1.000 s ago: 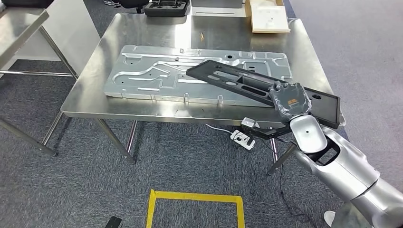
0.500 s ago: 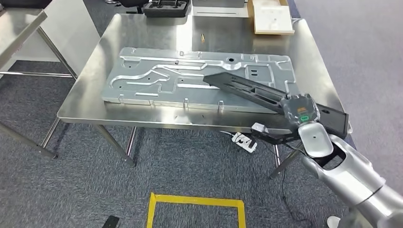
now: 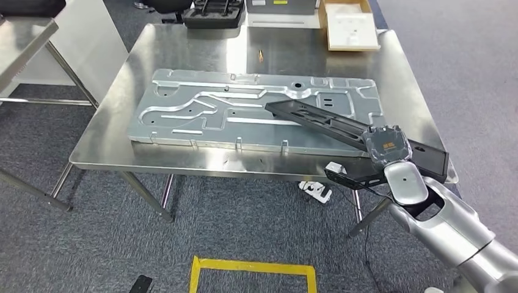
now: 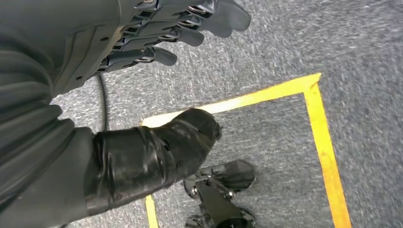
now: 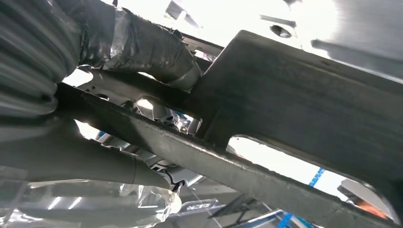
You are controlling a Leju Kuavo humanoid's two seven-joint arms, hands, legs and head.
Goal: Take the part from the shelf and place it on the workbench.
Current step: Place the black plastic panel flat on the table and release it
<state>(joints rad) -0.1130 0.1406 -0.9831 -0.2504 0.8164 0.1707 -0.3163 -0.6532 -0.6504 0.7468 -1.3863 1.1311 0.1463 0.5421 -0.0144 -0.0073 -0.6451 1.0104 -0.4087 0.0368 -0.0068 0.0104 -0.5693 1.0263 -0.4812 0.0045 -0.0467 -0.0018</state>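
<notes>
Nearest, on the grey carpet, a yellow tape square (image 3: 253,267) is marked on the floor; in the left wrist view the left hand (image 4: 157,33) hangs above that tape (image 4: 323,142), its fingers (image 4: 209,21) loosely spread and holding nothing. Further on, the right hand (image 3: 386,144) grips the near end of the long black part (image 3: 317,117), a flat slotted bracket; the right wrist view shows the taped thumb (image 5: 142,47) pressed against the dark bar (image 5: 294,95), so the hand is clamped on it. The part lies at a slant, its near end at the front right edge of the stainless steel workbench (image 3: 183,46), its far end over the large stamped metal panel (image 3: 201,113) that lies flat along the bench; whether it rests on the panel or is held just above it cannot be told. Below the bench edge a white power strip (image 3: 316,190) lies on the floor; at the far side stand a black foam tray (image 3: 215,13) and an open cardboard box (image 3: 349,25).
</notes>
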